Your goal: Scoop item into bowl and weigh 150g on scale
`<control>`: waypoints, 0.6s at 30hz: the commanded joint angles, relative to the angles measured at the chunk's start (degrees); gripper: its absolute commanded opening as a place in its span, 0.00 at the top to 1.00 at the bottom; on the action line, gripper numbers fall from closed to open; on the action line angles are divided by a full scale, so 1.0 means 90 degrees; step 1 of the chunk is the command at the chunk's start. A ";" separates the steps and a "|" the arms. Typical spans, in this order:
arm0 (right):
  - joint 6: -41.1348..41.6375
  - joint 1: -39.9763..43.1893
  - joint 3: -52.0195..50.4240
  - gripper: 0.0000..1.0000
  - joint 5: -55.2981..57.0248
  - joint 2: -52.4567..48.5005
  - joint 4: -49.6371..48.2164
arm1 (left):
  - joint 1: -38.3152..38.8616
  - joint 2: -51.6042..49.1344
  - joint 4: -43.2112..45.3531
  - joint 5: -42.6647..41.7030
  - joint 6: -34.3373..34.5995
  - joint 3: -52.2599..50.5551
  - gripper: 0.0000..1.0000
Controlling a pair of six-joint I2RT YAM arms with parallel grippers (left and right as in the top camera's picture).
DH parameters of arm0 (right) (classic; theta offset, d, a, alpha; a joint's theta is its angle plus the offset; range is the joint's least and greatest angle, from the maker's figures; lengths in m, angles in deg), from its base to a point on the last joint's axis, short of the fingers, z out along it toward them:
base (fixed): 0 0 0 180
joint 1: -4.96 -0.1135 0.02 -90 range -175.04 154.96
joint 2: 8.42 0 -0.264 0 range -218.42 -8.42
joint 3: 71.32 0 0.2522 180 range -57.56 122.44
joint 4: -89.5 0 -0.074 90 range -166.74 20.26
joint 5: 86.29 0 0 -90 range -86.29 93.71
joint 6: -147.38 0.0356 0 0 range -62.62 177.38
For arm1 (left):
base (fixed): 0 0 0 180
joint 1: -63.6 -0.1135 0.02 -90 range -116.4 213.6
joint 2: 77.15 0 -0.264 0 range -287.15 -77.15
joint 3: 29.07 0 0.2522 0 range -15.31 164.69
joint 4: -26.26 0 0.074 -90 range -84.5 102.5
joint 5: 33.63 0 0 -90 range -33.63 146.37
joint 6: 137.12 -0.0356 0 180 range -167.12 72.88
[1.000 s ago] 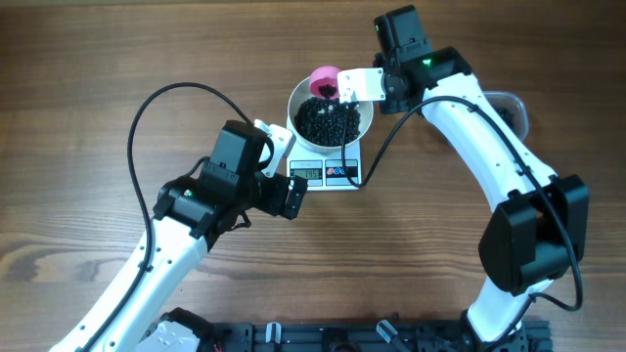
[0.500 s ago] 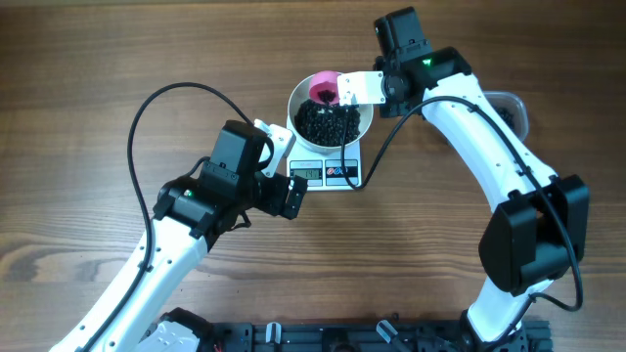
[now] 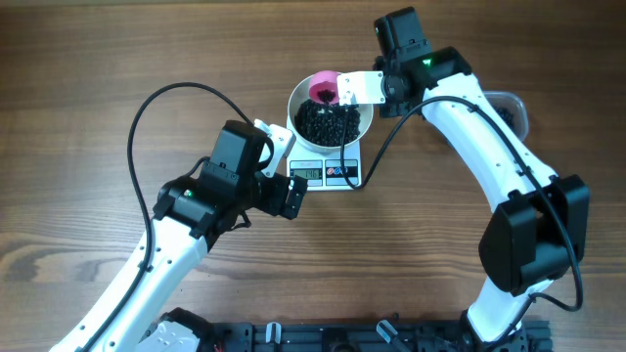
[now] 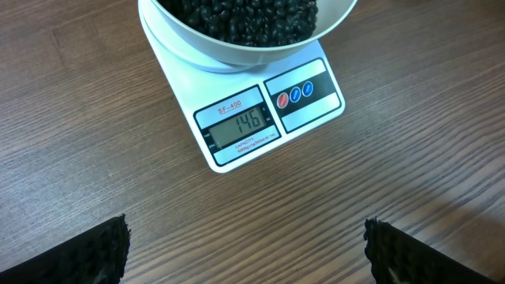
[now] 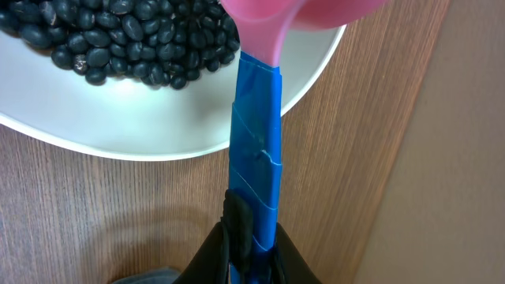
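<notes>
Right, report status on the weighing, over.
Left gripper open, clear of scale. Right gripper shut on scoop, over bowl. Beans in bowl on scale, display reads 146. Nothing blocking bowl.

A brown wood-grain counter (image 3: 88, 88) is filling the view. A pink scoop (image 3: 324, 86) with a blue handle is hanging above it. A clear tub (image 3: 520, 110) is sitting at the right, mostly hidden.

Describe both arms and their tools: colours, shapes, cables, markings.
Both have white tubular links and black joint housings: left arm, right arm. A green light glows on each, and a black cable runs along each. Left tool has black textured pads; right tool shows white plates.
</notes>
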 commanded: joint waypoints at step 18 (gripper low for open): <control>0.0070 -0.0032 0.0148 0.96 -0.0029 -0.0015 -0.0010 | 0.0029 -0.0024 0.0017 0.0036 0.0017 0.0117 0.00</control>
